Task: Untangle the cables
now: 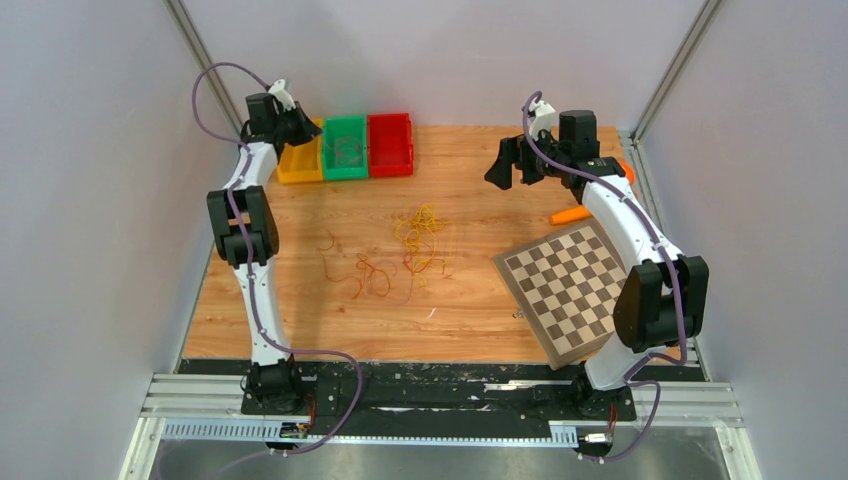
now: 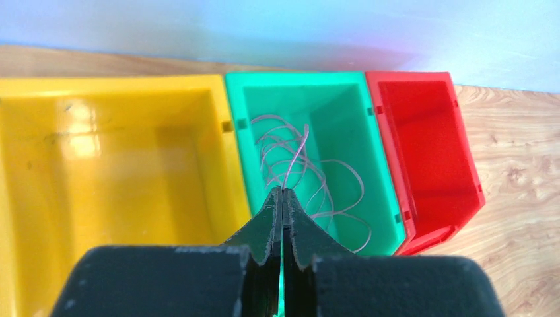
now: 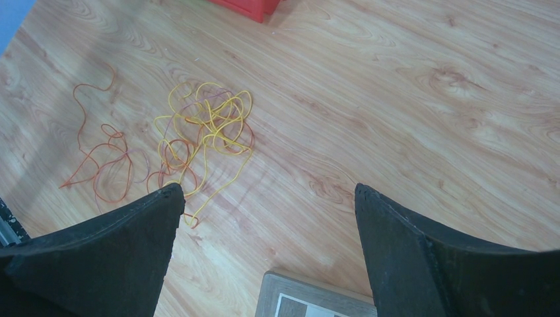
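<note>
A tangle of thin yellow cables [image 1: 420, 235] lies mid-table, with orange and red strands [image 1: 360, 275] to its left. Both show in the right wrist view, the yellow tangle [image 3: 208, 125] and the orange strands [image 3: 105, 165]. My left gripper [image 1: 300, 125] hangs over the bins at the back left. In its wrist view it [image 2: 282, 191] is shut, and a thin pale strand [image 2: 297, 155] runs from its tips into a coil in the green bin [image 2: 297, 78]. My right gripper [image 1: 510, 165] is open and empty above bare wood [image 3: 267, 191], right of the tangle.
A yellow bin [image 1: 298, 165], the green bin [image 1: 345, 120] and a red bin [image 1: 390, 145] stand in a row at the back. A chessboard [image 1: 570, 285] lies at the right, its corner under my right gripper [image 3: 310, 297]. An orange carrot-shaped piece [image 1: 570, 214] lies behind it.
</note>
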